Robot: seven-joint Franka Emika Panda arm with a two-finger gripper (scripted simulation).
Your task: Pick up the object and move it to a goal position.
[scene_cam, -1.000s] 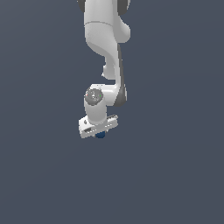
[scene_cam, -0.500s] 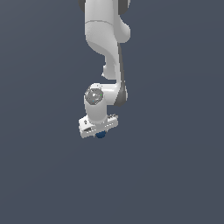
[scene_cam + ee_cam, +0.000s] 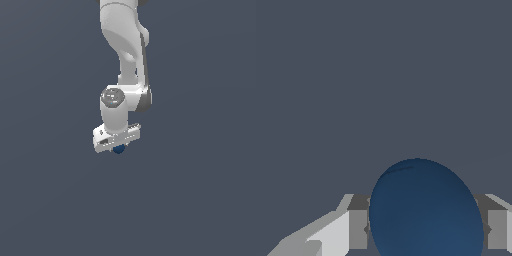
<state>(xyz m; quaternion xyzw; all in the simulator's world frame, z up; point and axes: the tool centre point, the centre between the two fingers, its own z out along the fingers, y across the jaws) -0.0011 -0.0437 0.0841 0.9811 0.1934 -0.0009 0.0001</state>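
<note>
The object is a small dark blue smooth sphere (image 3: 119, 149) that peeks out under the white hand of the arm in the exterior view. In the wrist view the sphere (image 3: 426, 210) looms large, with a grey finger pad (image 3: 358, 229) pressed to one side and another pad (image 3: 496, 229) to the other. My gripper (image 3: 119, 147) (image 3: 427, 229) is shut on it, held in the air against a plain dark grey-blue background. Only the top of the sphere is hidden by the hand in the exterior view.
Only the white arm (image 3: 125, 55) reaching down from the top of the exterior view shows. Around it is uniform dark grey-blue background with no other objects or edges visible.
</note>
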